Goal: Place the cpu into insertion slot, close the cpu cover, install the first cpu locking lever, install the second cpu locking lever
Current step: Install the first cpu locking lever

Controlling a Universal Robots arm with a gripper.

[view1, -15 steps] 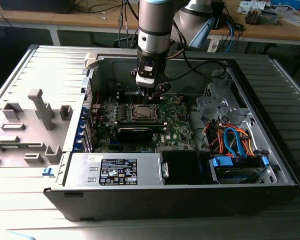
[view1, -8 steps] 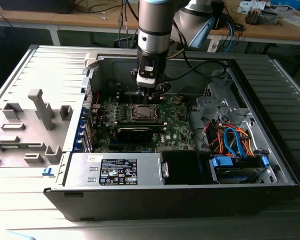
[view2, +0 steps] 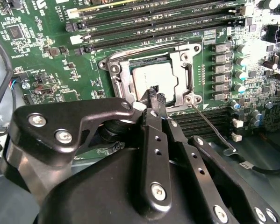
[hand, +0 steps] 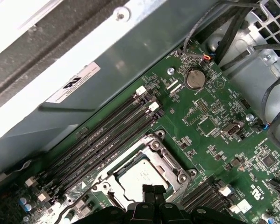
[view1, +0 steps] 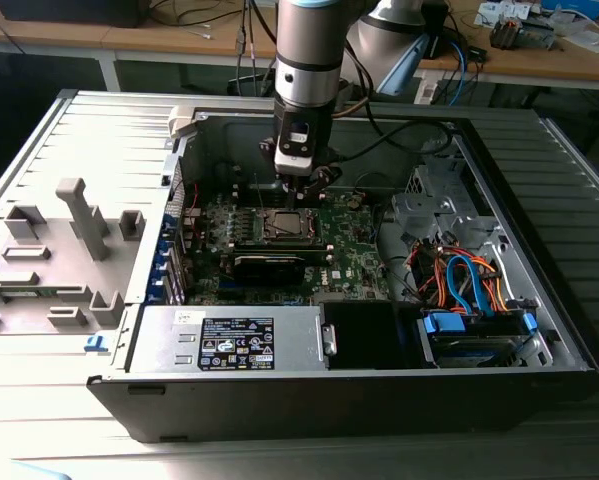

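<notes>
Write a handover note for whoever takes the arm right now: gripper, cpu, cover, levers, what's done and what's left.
Gripper: fingers shut, holding nothing, tips down at the cover's far edge.
Cpu: seated, framed by the cover.
Cover: lying flat around the cpu.
Lever: one thin wire lever sticks out from the cover's corner and looks unlatched; I cannot judge the other.
Done: cpu placed, cover seemingly closed.
Left: both levers, as far as it shows.
</notes>
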